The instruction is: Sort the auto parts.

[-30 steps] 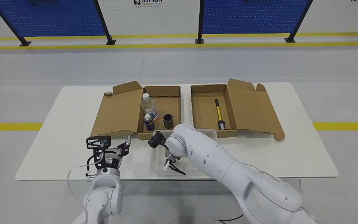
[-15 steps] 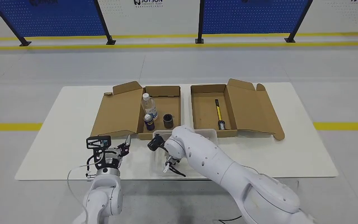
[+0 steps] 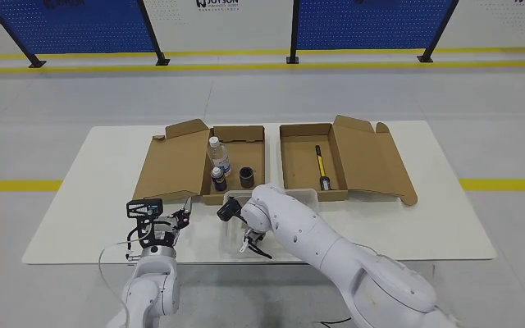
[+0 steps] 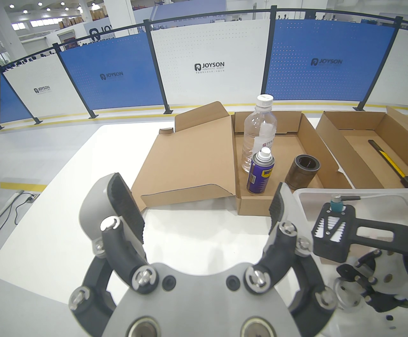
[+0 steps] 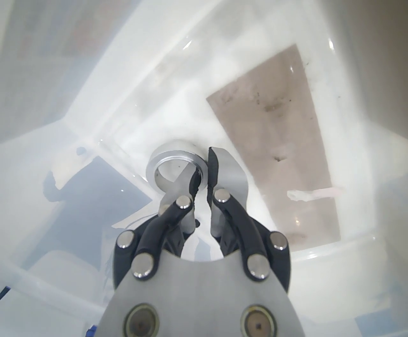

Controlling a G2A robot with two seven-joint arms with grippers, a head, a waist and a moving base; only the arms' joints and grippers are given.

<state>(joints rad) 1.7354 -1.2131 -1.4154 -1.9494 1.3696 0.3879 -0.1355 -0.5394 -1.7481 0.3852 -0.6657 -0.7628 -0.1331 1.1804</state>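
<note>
Between the fingers of the right gripper, clenched low in the clear plastic bin, sits one wall of the metal ring, a thin pinch that we judge may let it swivel and drop on lifting.

a factory hall or industrial test floor, fenced off as a work cell: blue and white perforated partition panels on black posts stand behind a white tabletop, yellow lines mark the pale grey floor, and ceiling lights shine high in the hall beyond
</note>
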